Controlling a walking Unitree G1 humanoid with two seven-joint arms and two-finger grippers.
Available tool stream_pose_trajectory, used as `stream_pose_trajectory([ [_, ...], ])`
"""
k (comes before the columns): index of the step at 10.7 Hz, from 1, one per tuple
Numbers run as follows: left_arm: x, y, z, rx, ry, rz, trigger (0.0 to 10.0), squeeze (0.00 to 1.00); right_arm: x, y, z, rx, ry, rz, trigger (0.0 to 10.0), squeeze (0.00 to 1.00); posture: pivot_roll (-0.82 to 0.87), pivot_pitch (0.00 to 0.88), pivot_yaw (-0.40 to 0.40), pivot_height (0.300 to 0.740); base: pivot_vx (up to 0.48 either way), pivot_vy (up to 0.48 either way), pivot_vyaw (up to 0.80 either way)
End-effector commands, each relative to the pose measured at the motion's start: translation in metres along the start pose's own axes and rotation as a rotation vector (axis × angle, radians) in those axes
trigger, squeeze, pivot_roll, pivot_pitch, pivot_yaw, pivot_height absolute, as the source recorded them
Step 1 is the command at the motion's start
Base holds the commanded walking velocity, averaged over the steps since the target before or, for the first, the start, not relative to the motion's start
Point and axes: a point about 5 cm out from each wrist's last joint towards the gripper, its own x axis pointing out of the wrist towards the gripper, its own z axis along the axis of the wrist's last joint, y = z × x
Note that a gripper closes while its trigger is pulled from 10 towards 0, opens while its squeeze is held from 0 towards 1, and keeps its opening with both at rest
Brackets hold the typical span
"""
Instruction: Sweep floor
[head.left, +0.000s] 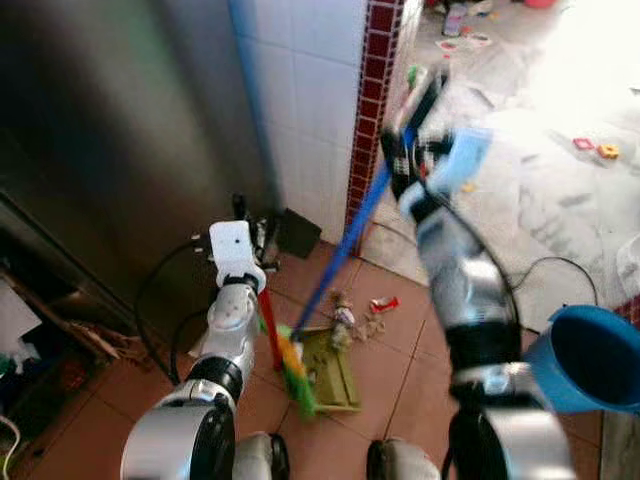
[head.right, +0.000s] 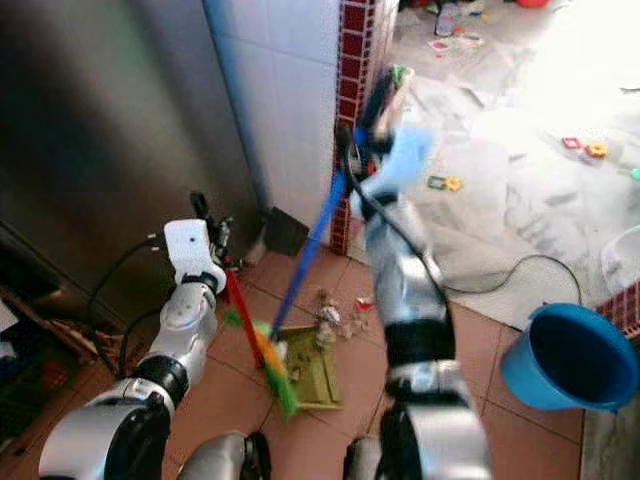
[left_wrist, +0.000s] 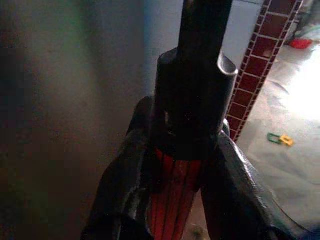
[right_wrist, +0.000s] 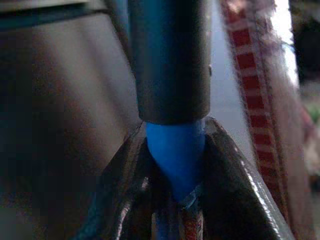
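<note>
blown-out glare top right, dim left, motion-blurred right arm (head.left: 455, 250)

Terracotta tile floor (head.left: 410, 350), white tiled wall (head.left: 305, 90) with dark red tile edging (head.left: 372, 110), dull steel cabinet face (head.left: 110, 130) on the left, pale floor (head.left: 560, 190) beyond, overexposed by strong light

No legible text, label, brand, number or sign appears in any of the four views. The small coloured items (head.left: 596, 149) scattered on the pale floor are too blurred to show any lettering, and the litter (head.left: 383, 303) beside the green dustpan (head.left: 335, 370) carries no readable print. The wrist views show red and blue handle surfaces without legible markings.
</note>
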Motion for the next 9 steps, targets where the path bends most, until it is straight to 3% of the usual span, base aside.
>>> stream_pose_trajectory([
  [1, 0.001, -0.012, -0.003, -0.093, 0.042, -0.048, 10.0, 0.00, 0.008, 0.015, 0.018, 0.020, -0.087, 0.078, 10.0, 0.00, -0.15, 0.055, 0.052, 0.740, 0.000, 0.000, 0.00],
  [2, 0.002, -0.011, 0.001, -0.076, 0.016, -0.050, 10.0, 0.00, 0.009, 0.011, 0.043, -0.063, -0.168, 0.065, 10.0, 0.00, -0.15, 0.058, 0.054, 0.740, 0.000, 0.000, 0.00],
  [3, 0.002, -0.009, 0.003, -0.120, -0.003, -0.063, 10.0, 0.00, 0.009, 0.004, 0.059, -0.099, -0.219, 0.029, 10.0, 0.00, -0.15, 0.062, 0.057, 0.740, 0.000, 0.000, 0.00],
  [4, 0.001, -0.011, 0.008, -0.132, -0.025, -0.135, 10.0, 0.00, 0.007, -0.009, 0.072, -0.214, -0.265, -0.031, 10.0, 0.00, -0.15, 0.064, 0.060, 0.740, 0.000, 0.000, 0.00],
  [6, -0.006, -0.005, 0.013, -0.078, -0.069, -0.170, 10.0, 0.00, -0.003, -0.037, 0.065, -0.358, -0.213, -0.188, 10.0, 0.00, -0.12, 0.073, 0.069, 0.740, 0.000, 0.000, 0.00],
  [7, -0.013, -0.002, 0.016, -0.025, -0.100, -0.187, 10.0, 0.00, -0.010, -0.052, 0.055, -0.381, -0.153, -0.276, 10.0, 0.00, -0.11, 0.076, 0.071, 0.740, 0.000, 0.000, 0.00],
  [9, -0.020, 0.006, 0.021, -0.002, -0.122, -0.167, 10.0, 0.00, -0.020, -0.065, 0.044, -0.406, -0.098, -0.397, 10.0, 0.00, -0.10, 0.081, 0.075, 0.740, 0.000, 0.000, 0.00],
])
